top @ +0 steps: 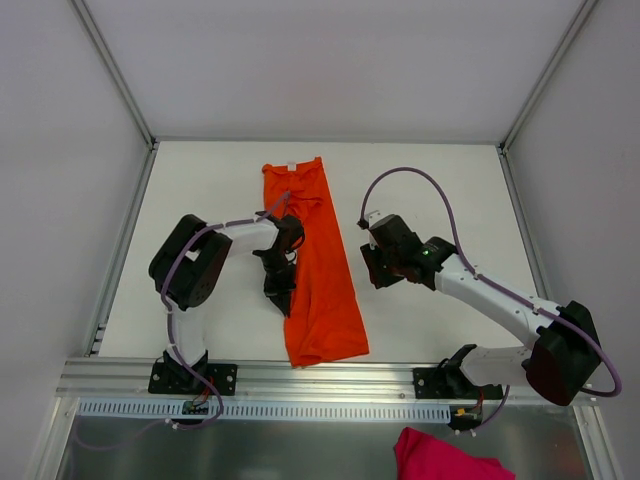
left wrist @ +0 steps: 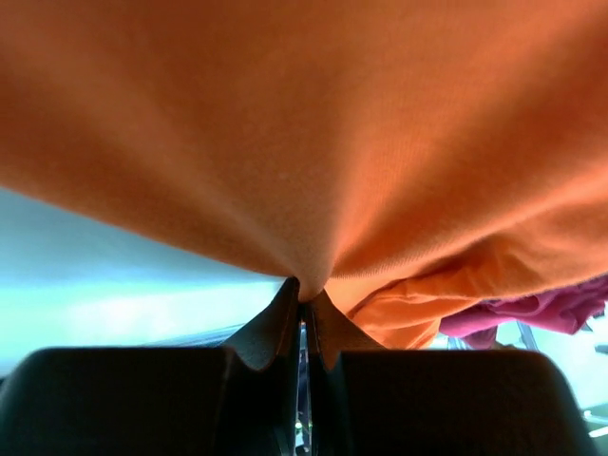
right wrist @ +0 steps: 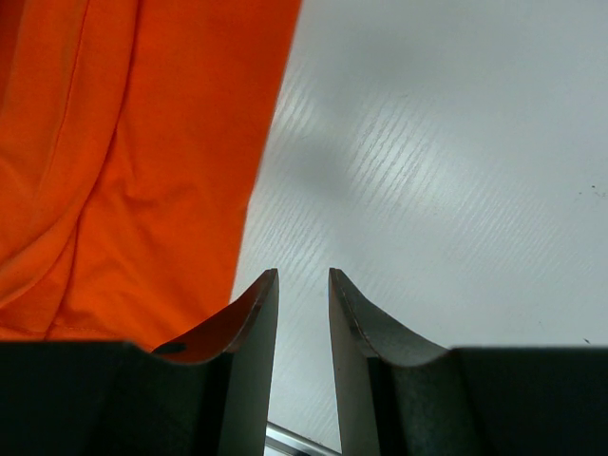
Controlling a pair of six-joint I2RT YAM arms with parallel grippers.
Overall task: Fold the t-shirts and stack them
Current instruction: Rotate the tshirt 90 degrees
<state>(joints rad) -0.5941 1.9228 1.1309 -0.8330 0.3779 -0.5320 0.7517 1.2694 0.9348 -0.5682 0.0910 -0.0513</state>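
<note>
**Left edge pinched, right edge not yet taken**

The orange t-shirt [top: 322, 300] is laid on the white table [top: 450, 190] between the 2 arms. It forms a long narrow strip running from the far side toward the near edge, with the neck label [top: 291, 165] at the far end. The left gripper [top: 279, 293] is pressed together on the strip's left edge. In the left wrist view the cloth is drawn into a peak between the closed fingertips and tented above them. The right gripper [top: 374, 274] is held over bare table just beside the strip's right edge, its jaws partly spread with nothing between them. A pink cloth [top: 445, 458] is seen beyond the table's near rail, well apart from the work.

The step in hand is judged to be the next fold of the strip, with only 1 of its 2 edges gripped. For a clean fold, the right jaws should be lowered onto the right edge level with the left grip, and every layer should be caught before closing. The 2 grips should then be raised together and carried low, so that the lower layers are not dragged askew. The left pinch looks shallow, so slippage of the soft fabric is a risk to be watched.
</note>
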